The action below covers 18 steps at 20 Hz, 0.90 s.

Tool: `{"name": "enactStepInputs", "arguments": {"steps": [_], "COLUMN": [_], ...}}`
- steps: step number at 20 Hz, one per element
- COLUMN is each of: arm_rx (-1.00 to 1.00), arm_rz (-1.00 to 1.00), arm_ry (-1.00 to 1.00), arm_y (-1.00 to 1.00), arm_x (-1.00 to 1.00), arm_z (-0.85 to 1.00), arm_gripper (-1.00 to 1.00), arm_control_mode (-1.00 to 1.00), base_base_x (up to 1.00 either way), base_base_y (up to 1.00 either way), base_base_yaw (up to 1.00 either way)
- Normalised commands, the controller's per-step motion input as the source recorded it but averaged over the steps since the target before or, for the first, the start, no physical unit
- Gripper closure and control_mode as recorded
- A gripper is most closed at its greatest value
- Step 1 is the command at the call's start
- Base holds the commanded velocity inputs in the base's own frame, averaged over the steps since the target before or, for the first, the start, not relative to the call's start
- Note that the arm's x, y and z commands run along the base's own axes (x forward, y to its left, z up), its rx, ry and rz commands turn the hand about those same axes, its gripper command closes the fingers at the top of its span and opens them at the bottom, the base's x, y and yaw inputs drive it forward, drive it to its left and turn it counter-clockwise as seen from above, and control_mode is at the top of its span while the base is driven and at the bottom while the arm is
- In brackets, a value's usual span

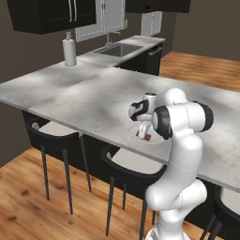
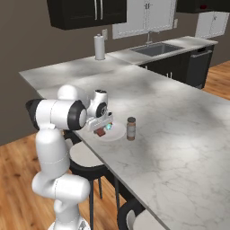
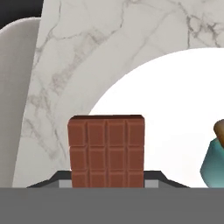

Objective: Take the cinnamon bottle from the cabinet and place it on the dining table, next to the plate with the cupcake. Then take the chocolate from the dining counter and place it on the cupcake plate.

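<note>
Over the plate (image 3: 175, 109) on the counter (image 2: 179, 134), we find the claw (image 3: 107, 183) clamped on the chocolate (image 3: 107, 153), beside the cupcake (image 3: 214, 162). We judge the bar light, stiff, brittle; hold its 2 long edges. Cinnamon bottle (image 2: 131, 128) stands adjacent.

plate (image 2: 117, 134): 1 | chocolate (image 3: 107, 151): 1 | cupcake (image 3: 214, 162): 1 | cinnamon bottle (image 2: 131, 128): 1 | stools (image 1: 54, 136): 3
</note>
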Motion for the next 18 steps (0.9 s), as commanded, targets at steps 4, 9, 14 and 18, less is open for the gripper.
{"name": "enactStepInputs", "arguments": {"steps": [4, 9, 14, 18], "arm_rx": [0.00, 0.00, 0.00, 0.00], "arm_rz": [0.12, 0.04, 0.02, 0.00], "arm_ry": [0.00, 0.00, 0.00, 0.00], "arm_y": [-0.22, -0.19, -0.15, -0.06], "arm_x": [-0.15, -0.01, 0.00, -0.01], "arm_z": [-0.08, 0.00, 0.06, 0.16], "arm_gripper": [1.00, -1.00, -1.00, -1.00], "arm_control_mode": [-1.00, -1.00, -1.00, -1.00], "base_base_x": [0.00, 0.00, 0.00, 0.00], "base_base_y": [0.00, 0.00, 0.00, 0.00], "base_base_yaw": [0.00, 0.00, 0.00, 0.00]}}
